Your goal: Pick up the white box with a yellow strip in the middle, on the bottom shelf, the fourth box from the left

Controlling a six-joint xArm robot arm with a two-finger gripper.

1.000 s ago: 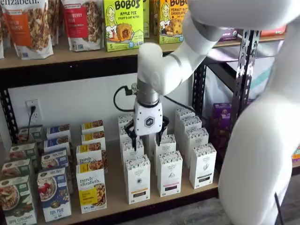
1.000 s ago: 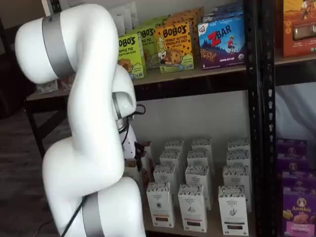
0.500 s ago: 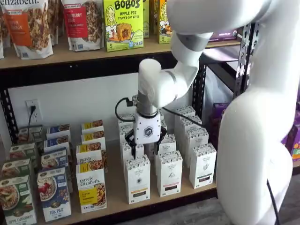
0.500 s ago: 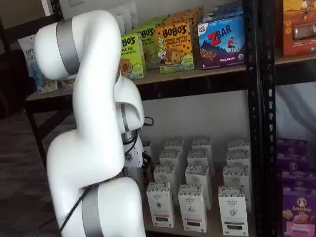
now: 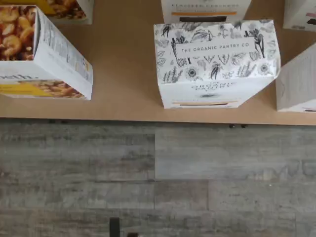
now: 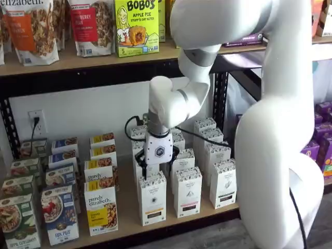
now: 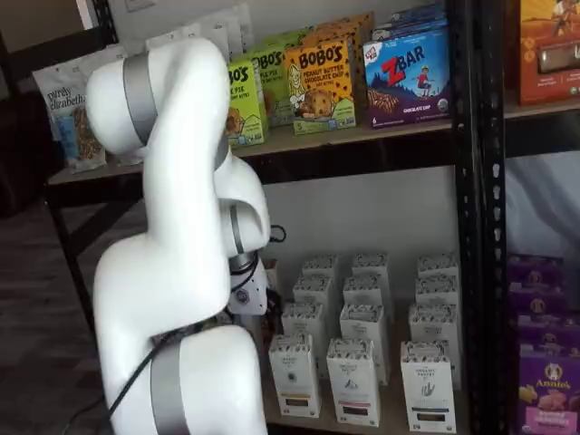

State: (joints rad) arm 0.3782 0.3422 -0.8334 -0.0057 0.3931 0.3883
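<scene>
White cartons stand in rows on the bottom shelf (image 6: 124, 220), a tan wooden desk with a black front rail. The white box (image 6: 152, 198), with a thin yellow strip low on its face, stands at the desk's front edge, first in its row, likely so it can be lifted from above. The hand (image 6: 155, 170) hangs directly over it, fingers down around its top; they are spread, not pressing the box. The wrist view shows the box's patterned top (image 5: 216, 58) near the front edge. Granola boxes (image 6: 101, 210) stand towards the left corner. Below lies grey plank flooring (image 5: 158, 182); behind, a white wall (image 6: 78, 116).
</scene>
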